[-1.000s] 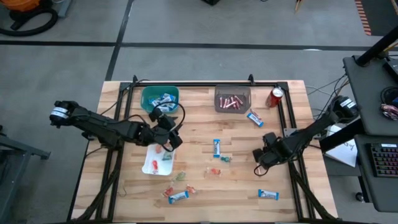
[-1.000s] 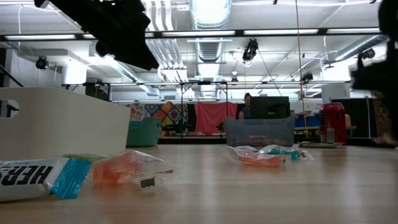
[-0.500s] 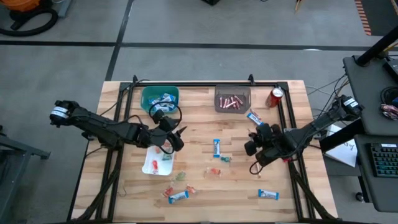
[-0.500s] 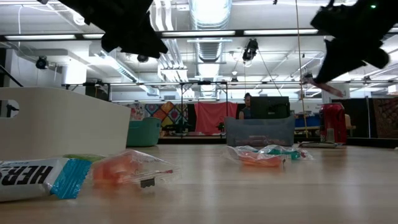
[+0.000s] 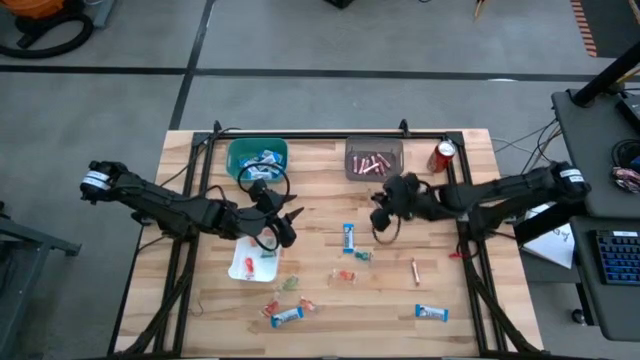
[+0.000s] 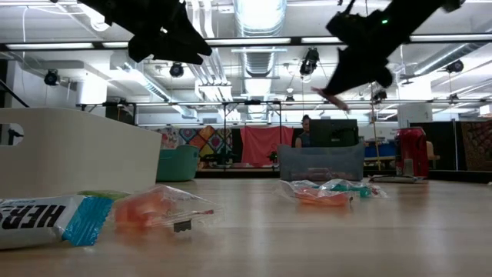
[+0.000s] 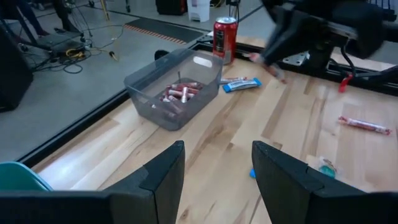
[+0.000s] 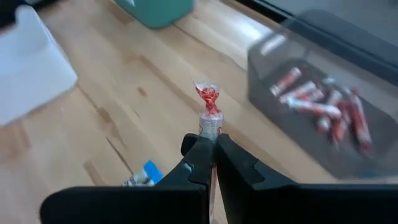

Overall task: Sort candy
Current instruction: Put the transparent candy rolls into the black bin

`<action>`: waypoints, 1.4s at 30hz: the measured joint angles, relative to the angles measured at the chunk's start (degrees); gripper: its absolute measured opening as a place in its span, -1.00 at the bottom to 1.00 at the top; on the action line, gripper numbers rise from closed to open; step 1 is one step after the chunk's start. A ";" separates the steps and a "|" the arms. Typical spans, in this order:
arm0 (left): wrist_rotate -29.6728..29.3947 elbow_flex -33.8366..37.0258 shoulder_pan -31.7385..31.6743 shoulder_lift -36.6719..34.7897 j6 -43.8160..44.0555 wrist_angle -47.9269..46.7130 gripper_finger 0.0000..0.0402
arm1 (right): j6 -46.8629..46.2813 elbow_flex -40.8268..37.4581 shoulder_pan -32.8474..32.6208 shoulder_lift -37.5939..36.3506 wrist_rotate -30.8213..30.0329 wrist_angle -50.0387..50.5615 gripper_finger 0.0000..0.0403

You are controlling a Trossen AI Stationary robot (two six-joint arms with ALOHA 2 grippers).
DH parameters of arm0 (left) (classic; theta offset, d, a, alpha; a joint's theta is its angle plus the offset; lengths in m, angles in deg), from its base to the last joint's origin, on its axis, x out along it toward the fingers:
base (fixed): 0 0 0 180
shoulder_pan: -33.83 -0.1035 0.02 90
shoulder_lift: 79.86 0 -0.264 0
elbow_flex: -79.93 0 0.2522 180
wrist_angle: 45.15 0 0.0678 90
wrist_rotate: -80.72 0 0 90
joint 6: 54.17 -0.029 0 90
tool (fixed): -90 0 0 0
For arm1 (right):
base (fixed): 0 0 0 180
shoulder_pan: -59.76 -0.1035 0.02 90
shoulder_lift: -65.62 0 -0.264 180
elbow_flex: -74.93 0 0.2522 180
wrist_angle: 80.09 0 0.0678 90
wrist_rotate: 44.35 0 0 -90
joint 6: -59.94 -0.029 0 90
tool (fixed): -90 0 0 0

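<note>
My right gripper [image 5: 381,218] [image 8: 213,142] is shut on a slim pink-red stick candy and hangs over the table just near of the grey bin [image 5: 374,160], which holds more red sticks. My left gripper [image 5: 290,222] [image 7: 217,168] is open, above the table beside the white tray [image 5: 252,260]. Blue-and-white bars [image 5: 348,237] [image 5: 409,190] [image 5: 431,313], another red stick [image 5: 415,270] and tiny pieces [image 5: 345,275] lie flat on the wood. The teal bin [image 5: 258,158] holds blue bars. My right gripper pinches the stick candy [image 8: 210,121] between its two fingers; the twisted red wrapper end [image 8: 209,96] sticks out past the fingertips. The fingers slant down toward the table's left. The stick is lifted clear of the table [image 6: 332,98].
A red soda can [image 5: 443,156] stands at the far right by the grey bin. The white tray holds orange pieces. More candy [image 5: 286,316] lies near the front edge. Black frame rails run along the table's far, left and right sides.
My right gripper has risen from low over the table's right side and swung toward the far left, toward the grey bin, carrying the stick candy. My left gripper has shifted slightly toward the right.
</note>
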 joint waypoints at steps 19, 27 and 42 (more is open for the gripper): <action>-0.02 0.00 0.00 0.00 0.00 0.00 -0.15 | 10.47 -0.30 37.54 0.07 15.76 -2.84 -0.94; -0.09 0.02 0.00 0.00 0.00 -0.02 -0.15 | 11.38 -0.87 39.60 0.11 15.79 -2.29 -0.94; 1.36 0.00 0.00 0.00 0.00 0.00 -0.15 | 12.73 -0.92 39.60 0.11 16.04 -2.19 -0.80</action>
